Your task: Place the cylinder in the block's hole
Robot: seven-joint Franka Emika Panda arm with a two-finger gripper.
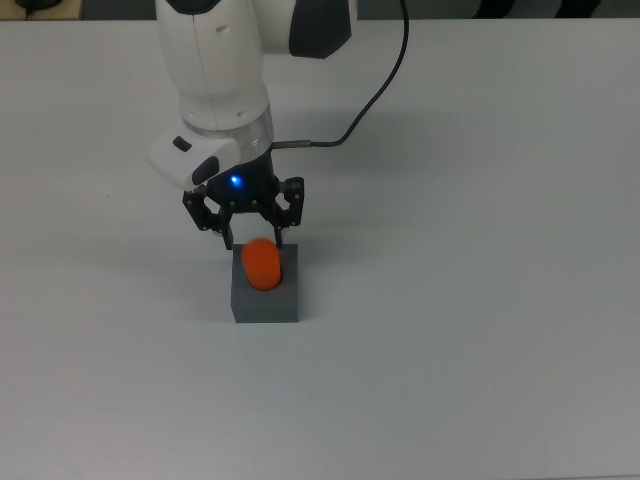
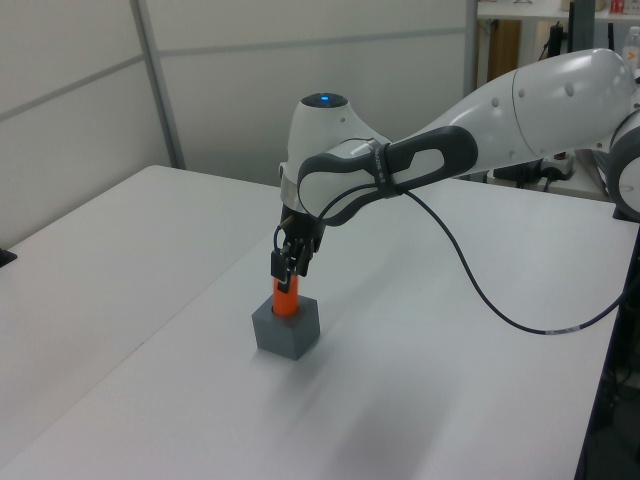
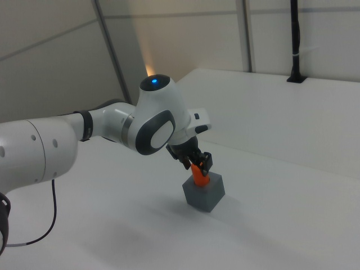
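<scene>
White tabletop (image 1: 480,330) is all you have around the work; your cylinder (image 1: 262,264) stands upright in the block (image 1: 266,300), its lower end in the top recess; your gripper (image 1: 252,238) sits just above it, fingers spread apart and holding nothing; a black cable (image 2: 470,285) trails behind the arm.

The cylinder (image 2: 286,303) stands upright in the block (image 2: 286,327), pincer (image 2: 287,274) at its top.
</scene>
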